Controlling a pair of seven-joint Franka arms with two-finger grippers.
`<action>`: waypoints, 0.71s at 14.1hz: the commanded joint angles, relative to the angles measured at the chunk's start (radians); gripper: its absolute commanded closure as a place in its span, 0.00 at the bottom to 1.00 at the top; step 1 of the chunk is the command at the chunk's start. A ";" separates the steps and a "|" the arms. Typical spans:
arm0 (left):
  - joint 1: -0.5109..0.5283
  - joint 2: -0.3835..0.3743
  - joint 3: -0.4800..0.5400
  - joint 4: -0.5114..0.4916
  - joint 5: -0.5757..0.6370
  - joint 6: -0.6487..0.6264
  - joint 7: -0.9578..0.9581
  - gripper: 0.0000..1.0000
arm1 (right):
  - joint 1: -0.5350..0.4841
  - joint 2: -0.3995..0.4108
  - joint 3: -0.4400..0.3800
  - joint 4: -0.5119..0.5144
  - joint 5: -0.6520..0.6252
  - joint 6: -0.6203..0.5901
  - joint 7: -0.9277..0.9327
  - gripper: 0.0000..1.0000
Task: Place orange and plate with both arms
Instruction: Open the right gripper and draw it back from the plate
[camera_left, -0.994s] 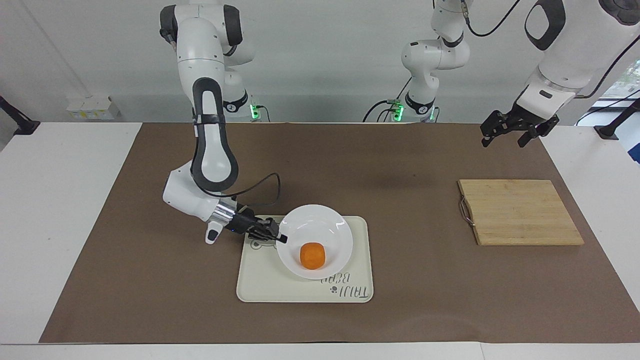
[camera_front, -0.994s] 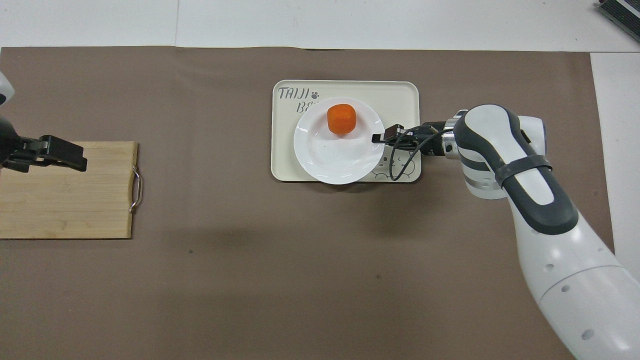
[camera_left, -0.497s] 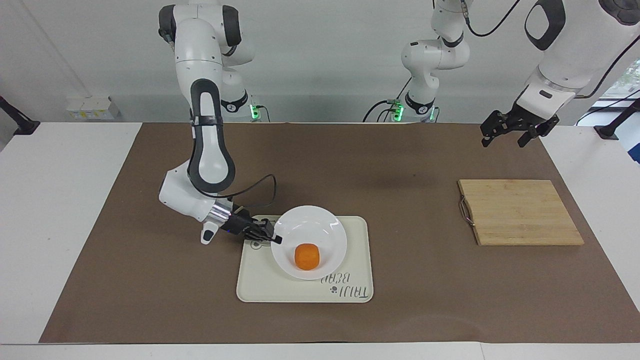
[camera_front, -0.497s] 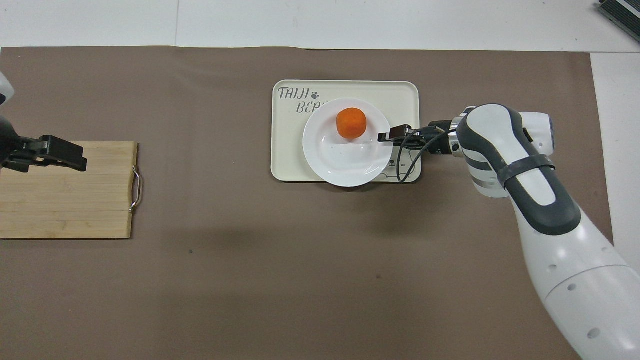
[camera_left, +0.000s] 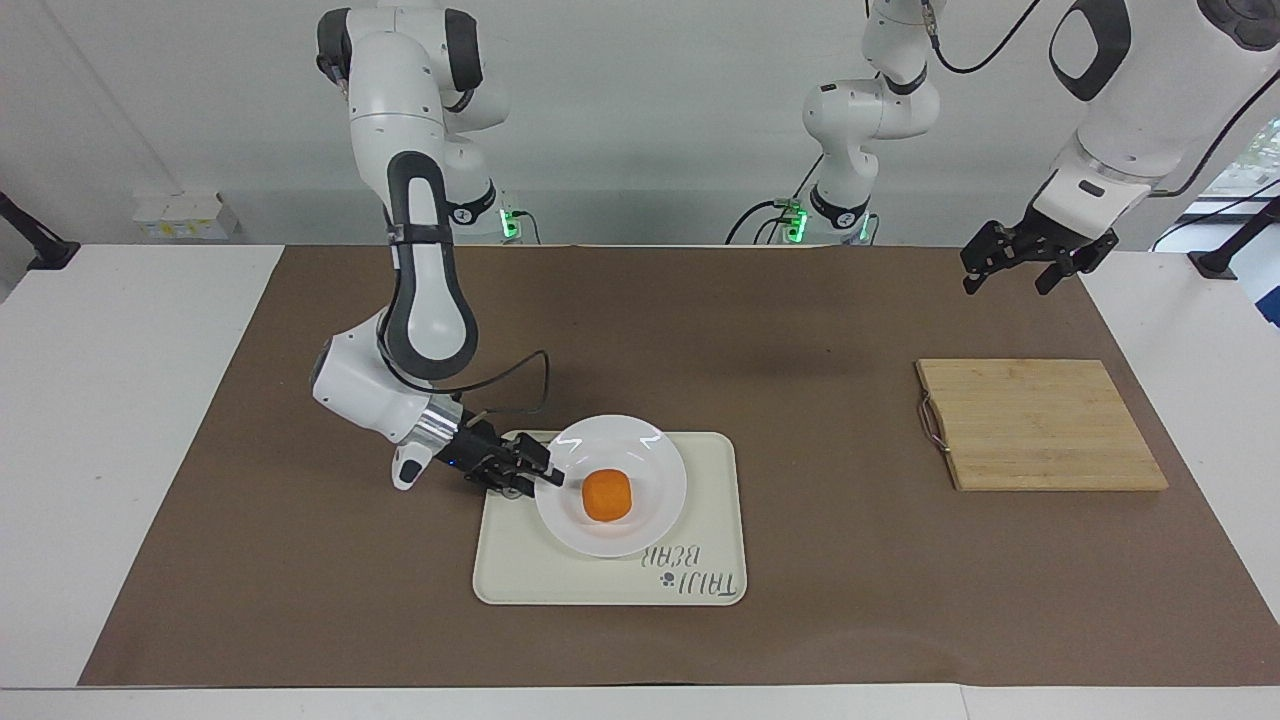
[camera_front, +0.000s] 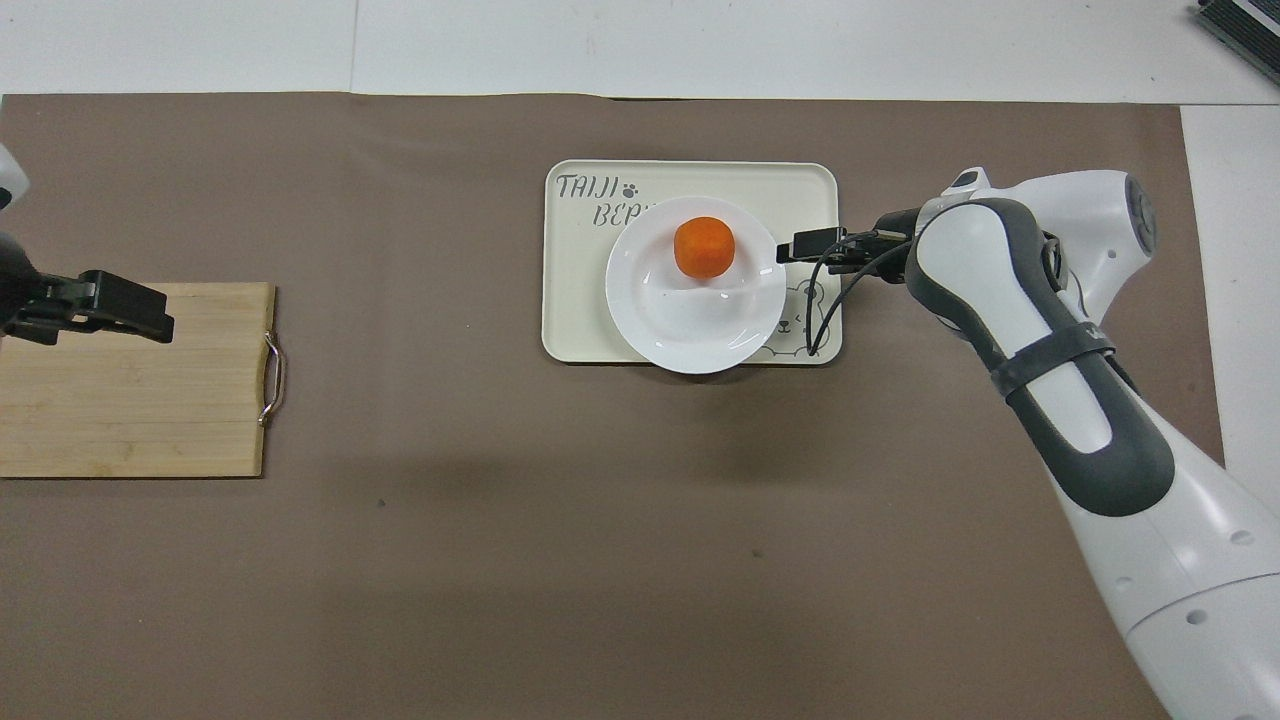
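Observation:
The orange (camera_left: 606, 495) (camera_front: 704, 248) lies in the white plate (camera_left: 650, 460) (camera_front: 690, 320), which rests on the cream tray (camera_left: 520, 570) (camera_front: 800, 185). My right gripper (camera_left: 545, 472) (camera_front: 797, 244) lies low at the plate's rim on the side toward the right arm's end of the table. It is open, with one fingertip just over the rim. My left gripper (camera_left: 1020, 265) (camera_front: 100, 305) waits open in the air over the edge of the wooden cutting board (camera_left: 1040, 425) (camera_front: 130, 410), holding nothing.
The tray with a bear drawing and lettering sits mid-table on a brown mat. The cutting board with a metal handle lies toward the left arm's end. A black cable loops from the right wrist over the tray's corner.
The plate with the orange shifted a little toward the right arm's end and settled on the tray. The right gripper opened and drew back to the rim's edge. The left arm stayed still.

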 joint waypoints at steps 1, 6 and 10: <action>0.013 -0.017 -0.008 -0.011 0.019 -0.001 0.003 0.00 | -0.011 -0.091 -0.021 -0.028 -0.183 -0.009 0.109 0.00; 0.013 -0.017 -0.008 -0.011 0.019 -0.001 0.003 0.00 | -0.033 -0.223 -0.032 -0.029 -0.438 -0.155 0.342 0.00; 0.013 -0.017 -0.008 -0.011 0.019 -0.001 0.003 0.00 | -0.090 -0.300 -0.033 -0.029 -0.527 -0.292 0.390 0.00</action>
